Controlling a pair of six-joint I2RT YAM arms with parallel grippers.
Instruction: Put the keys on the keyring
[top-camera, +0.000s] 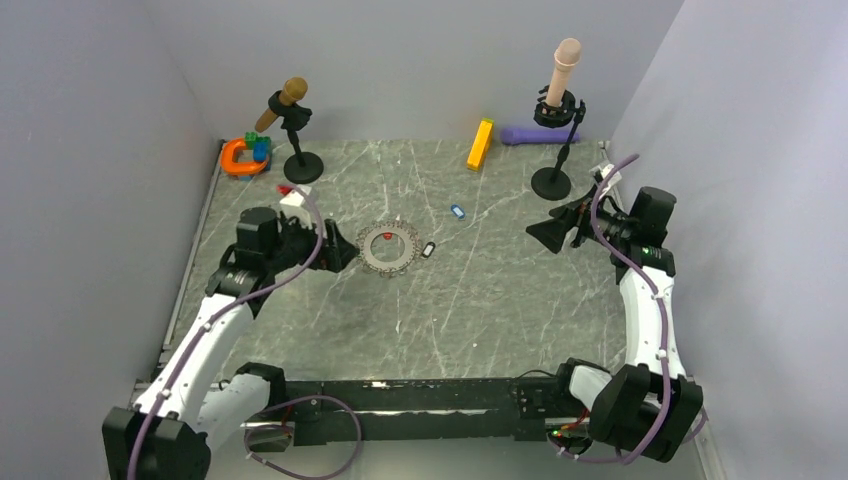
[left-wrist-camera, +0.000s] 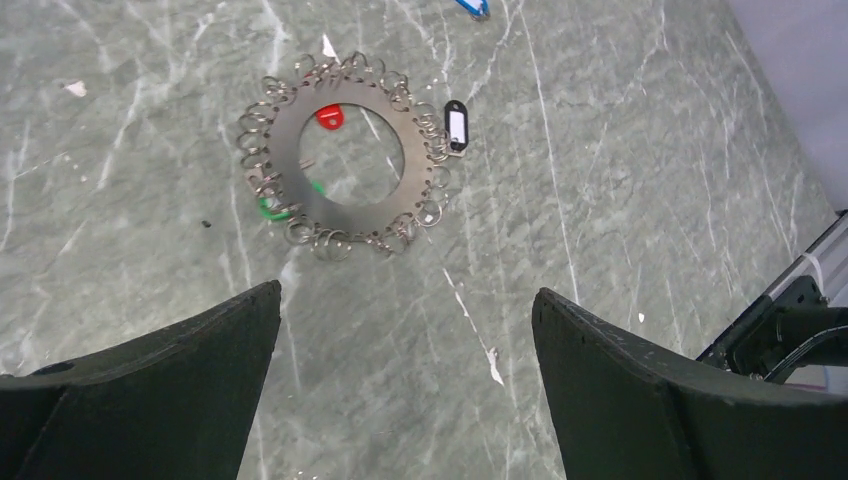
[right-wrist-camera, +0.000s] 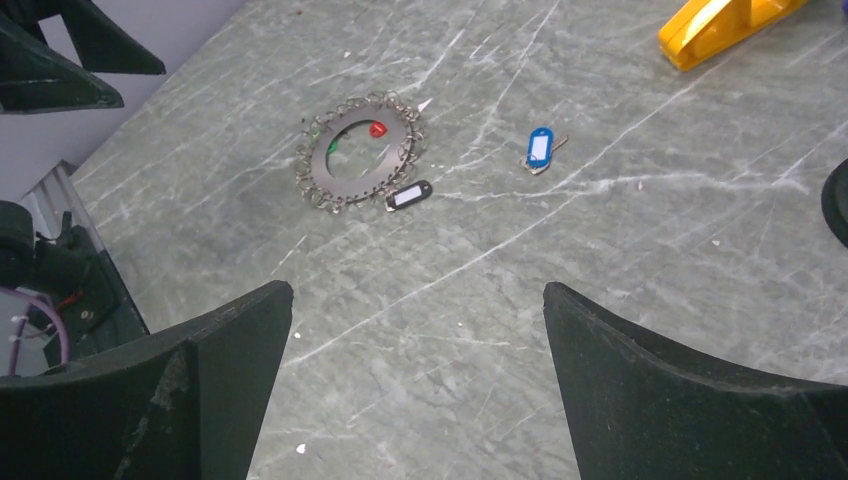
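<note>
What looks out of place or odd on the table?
Nothing is spilled or damaged. Only the blue key lies alone, apart from the keyring, while the black key lies beside its rim.

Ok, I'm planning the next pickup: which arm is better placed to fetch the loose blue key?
Right, probably. The right gripper faces the blue key across bare table; the left gripper sits beside the keyring, which lies between it and that key. Both are open.
</note>
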